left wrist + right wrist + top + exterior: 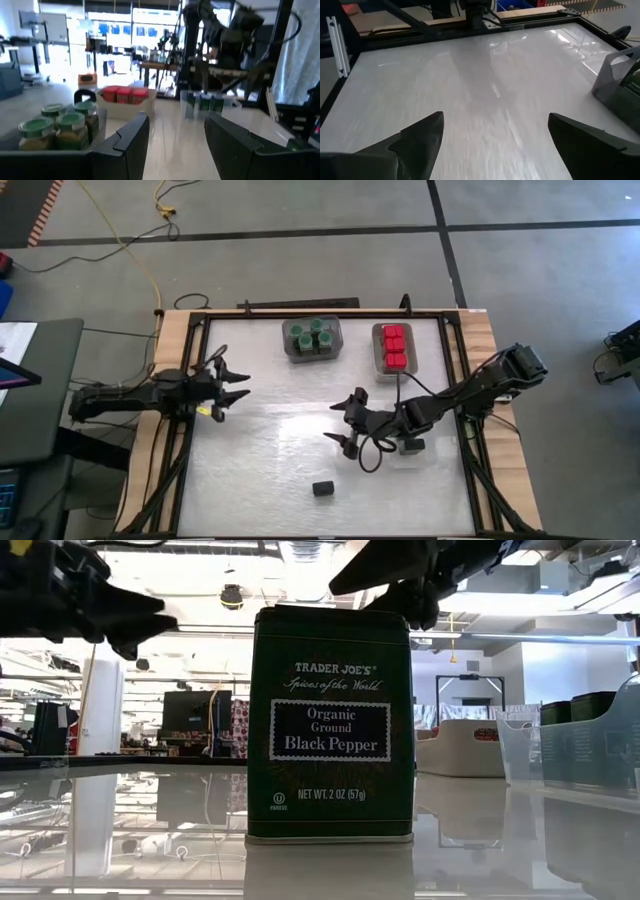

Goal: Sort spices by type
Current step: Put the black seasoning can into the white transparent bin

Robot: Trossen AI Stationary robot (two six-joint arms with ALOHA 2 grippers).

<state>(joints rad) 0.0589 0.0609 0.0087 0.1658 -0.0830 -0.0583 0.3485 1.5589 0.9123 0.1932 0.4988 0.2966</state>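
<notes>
R gripper (345, 423) at frame centre: fingers spread wide, empty, above bare table (270, 430). L gripper (232, 385) at mid-left: half apart, holding nothing. 1 black pepper tin (322, 488) stands alone, lower centre. Green-lid jars (312, 335) and red boxes (394, 346) in trays, top.

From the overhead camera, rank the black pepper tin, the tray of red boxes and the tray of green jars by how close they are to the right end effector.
1. Black pepper tin: alone at the table's front, just below the right end effector.
2. Tray of red boxes: at the back, right of centre.
3. Tray of green jars: at the back, left of the red boxes; close to second place.
</notes>
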